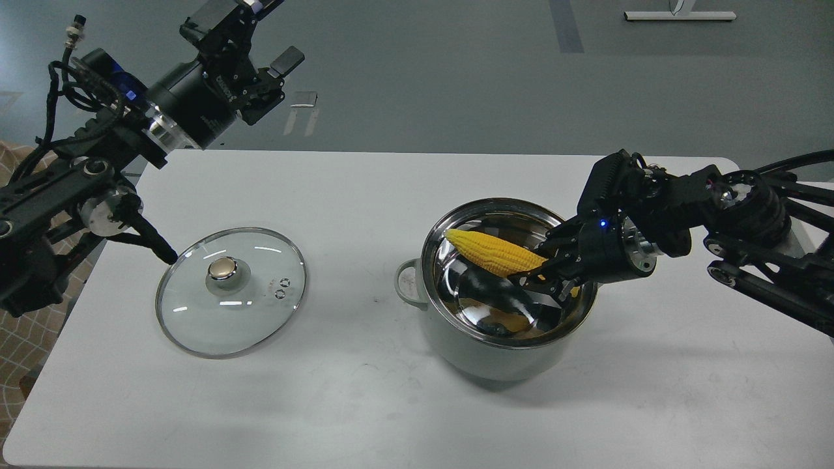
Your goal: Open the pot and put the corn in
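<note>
The pale grey-green pot (456, 345) stands open on the white table, right of centre, its steel inside showing. The yellow corn (495, 253) lies across the pot's mouth, pointed tip toward the far left rim. My right gripper (546, 268) reaches in over the pot's right rim and is shut on the corn's thick end. My left gripper (270, 52) is raised beyond the table's far left corner, open and empty.
The glass lid (231, 291) with its brass knob (223, 268) lies flat on the table to the left of the pot. The white table (365, 404) has rounded corners; its near edge is at the bottom of the view.
</note>
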`<act>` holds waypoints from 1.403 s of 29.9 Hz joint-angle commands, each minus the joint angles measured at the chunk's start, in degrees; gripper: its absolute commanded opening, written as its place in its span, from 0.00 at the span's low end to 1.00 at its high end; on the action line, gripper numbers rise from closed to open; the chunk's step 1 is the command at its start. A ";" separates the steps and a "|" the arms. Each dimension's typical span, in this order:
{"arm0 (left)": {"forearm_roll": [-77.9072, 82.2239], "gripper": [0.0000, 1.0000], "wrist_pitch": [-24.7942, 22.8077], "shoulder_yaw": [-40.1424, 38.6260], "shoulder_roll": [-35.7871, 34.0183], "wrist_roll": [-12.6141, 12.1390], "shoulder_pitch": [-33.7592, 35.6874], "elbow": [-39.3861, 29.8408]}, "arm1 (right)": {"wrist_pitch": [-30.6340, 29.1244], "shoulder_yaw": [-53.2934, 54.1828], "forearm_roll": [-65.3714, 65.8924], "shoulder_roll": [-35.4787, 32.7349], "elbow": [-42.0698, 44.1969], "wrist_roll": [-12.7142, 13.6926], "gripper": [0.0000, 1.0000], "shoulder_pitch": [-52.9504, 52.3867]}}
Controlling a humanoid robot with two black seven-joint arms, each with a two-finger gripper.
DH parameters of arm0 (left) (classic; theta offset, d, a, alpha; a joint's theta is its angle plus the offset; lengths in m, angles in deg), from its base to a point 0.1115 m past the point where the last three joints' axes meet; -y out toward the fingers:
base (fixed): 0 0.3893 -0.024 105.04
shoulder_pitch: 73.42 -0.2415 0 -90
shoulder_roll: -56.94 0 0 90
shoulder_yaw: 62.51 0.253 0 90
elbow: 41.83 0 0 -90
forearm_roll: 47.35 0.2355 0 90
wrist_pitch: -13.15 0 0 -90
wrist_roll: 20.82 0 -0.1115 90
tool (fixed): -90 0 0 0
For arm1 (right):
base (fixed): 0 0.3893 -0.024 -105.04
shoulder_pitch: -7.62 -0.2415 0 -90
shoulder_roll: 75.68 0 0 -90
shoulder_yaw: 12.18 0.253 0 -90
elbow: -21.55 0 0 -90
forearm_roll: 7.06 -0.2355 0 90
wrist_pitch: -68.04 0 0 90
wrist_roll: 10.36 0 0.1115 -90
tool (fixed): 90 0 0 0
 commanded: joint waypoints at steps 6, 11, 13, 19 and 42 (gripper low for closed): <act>0.00 0.96 -0.16 -0.01 0.03 0.00 0.00 0.00 | 0.00 -0.40 0.01 0.18 0.00 -0.01 0.56 0.15; 0.00 0.96 -0.16 -0.01 0.03 0.00 0.00 0.00 | 0.00 -0.40 -0.08 0.18 0.00 -0.01 0.68 0.24; 0.00 0.96 -0.16 -0.01 0.03 0.00 0.00 0.00 | 0.00 -0.49 -0.08 0.09 0.00 -0.01 0.75 0.24; 0.00 0.96 -0.16 -0.01 0.03 0.00 -0.09 0.00 | 0.00 -0.40 -0.17 0.00 -0.09 -0.01 0.82 0.32; -0.18 0.98 3.70 -1.59 4.86 0.00 -1.06 3.51 | 3.73 16.47 -31.26 8.61 34.44 -0.01 1.00 -10.05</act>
